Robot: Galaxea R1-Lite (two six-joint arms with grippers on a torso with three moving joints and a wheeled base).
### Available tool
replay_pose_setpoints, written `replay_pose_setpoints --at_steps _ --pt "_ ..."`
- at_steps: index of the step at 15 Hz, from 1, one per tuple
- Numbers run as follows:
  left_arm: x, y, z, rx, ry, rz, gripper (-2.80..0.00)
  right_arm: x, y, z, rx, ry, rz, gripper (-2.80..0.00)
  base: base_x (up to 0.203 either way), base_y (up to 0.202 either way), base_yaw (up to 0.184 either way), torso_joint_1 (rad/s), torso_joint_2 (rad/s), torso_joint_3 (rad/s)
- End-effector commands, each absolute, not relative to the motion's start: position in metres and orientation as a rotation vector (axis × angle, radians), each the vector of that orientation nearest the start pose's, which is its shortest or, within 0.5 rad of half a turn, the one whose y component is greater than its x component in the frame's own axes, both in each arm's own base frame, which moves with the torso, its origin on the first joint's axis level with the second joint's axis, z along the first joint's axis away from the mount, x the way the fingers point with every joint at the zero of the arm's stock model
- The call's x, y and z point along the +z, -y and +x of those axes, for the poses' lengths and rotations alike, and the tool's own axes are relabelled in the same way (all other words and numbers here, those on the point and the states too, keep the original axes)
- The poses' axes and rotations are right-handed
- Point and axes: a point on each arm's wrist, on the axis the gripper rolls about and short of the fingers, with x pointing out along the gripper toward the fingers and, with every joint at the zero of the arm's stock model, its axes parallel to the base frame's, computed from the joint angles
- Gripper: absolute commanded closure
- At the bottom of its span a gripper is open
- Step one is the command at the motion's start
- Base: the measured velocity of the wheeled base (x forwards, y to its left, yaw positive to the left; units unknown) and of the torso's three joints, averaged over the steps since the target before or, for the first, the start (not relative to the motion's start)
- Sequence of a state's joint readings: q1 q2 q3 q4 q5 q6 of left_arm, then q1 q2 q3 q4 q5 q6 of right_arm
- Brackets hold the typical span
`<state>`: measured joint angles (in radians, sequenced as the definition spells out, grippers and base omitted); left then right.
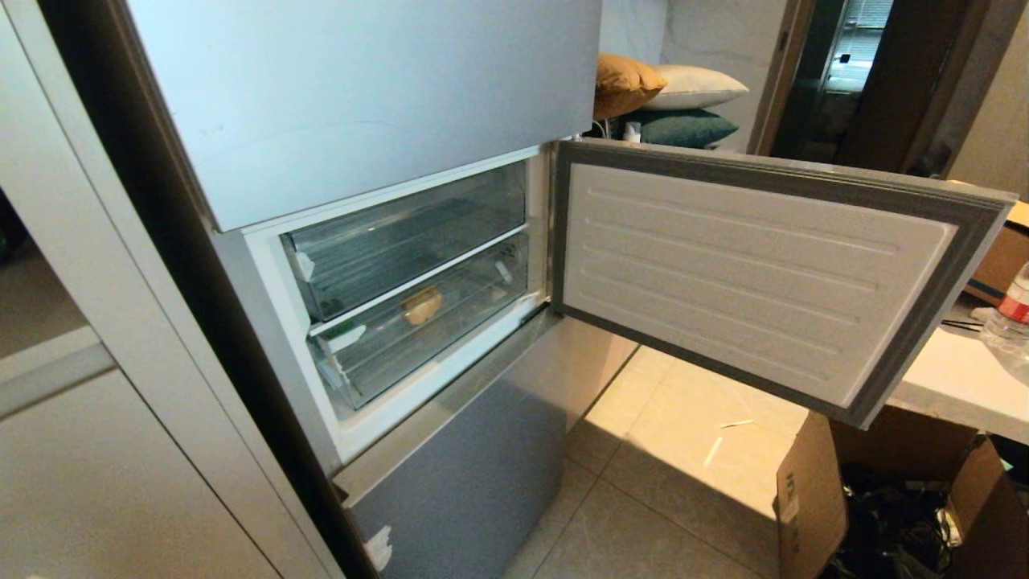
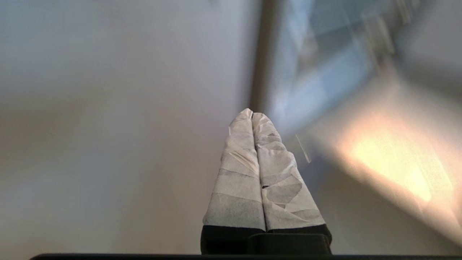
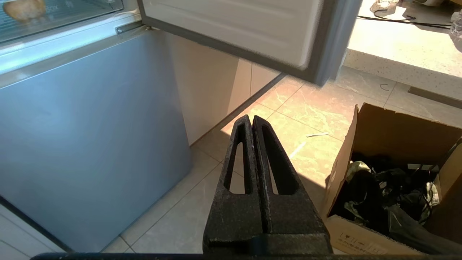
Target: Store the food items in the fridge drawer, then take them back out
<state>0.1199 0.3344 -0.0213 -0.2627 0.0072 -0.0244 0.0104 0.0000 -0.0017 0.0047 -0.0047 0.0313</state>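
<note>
Head view shows the oval tan-brown potato (image 1: 421, 306) lying mid-floor in the pushed-in clear ribbed plastic fridge drawer (image 1: 450, 338); no green pepper is visible. Storing looks partly done, retrieval remains. The tape-wrapped left gripper (image 2: 252, 115) and black right gripper (image 3: 251, 119) have jaws together, empty.

We see the fridge drawer (image 1: 378, 354) pushed into the open compartment, the lower of two clear bins, and the potato (image 1: 421, 305) lies on its ribbed bottom near the middle. Below, the tiled floor (image 1: 643, 498) carries an open cardboard box (image 1: 808, 490) with dark clutter inside. At the right, a pale worktop (image 1: 957, 382) holds a plastic bottle (image 1: 1014, 310).
</note>
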Motion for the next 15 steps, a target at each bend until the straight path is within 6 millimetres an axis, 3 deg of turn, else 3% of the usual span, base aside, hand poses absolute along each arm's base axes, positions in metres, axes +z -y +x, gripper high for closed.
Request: replay_pose_setpoints --at_steps 1,7,10,13,15 --pt "0.089 0.004 0.000 -0.021 -0.219 -0.056 0.00 0.075 0.000 -0.023 0.005 -0.005 0.032 0.00 0.000 0.000 0.000 0.000 0.00 0.000" --pt "0.089 0.003 -0.001 -0.213 -0.221 -0.017 0.00 0.075 0.000 -0.023 0.006 -0.005 0.031 0.00 0.000 0.000 0.000 0.000 0.00 0.000" --pt "0.081 0.000 -0.005 -0.033 -0.186 0.037 0.00 0.075 0.000 -0.023 0.007 -0.005 0.029 0.00 0.000 0.000 0.000 0.000 0.00 0.000" --pt "0.076 0.000 -0.021 -0.033 -0.005 0.094 0.00 0.075 0.000 -0.023 0.012 -0.005 0.010 0.00 0.000 0.000 0.000 0.000 0.00 0.000" --pt "0.075 0.001 -0.023 -0.026 0.004 0.083 0.00 0.075 0.000 -0.023 0.008 -0.005 0.020 0.00 0.000 0.000 0.000 0.000 0.00 0.000"
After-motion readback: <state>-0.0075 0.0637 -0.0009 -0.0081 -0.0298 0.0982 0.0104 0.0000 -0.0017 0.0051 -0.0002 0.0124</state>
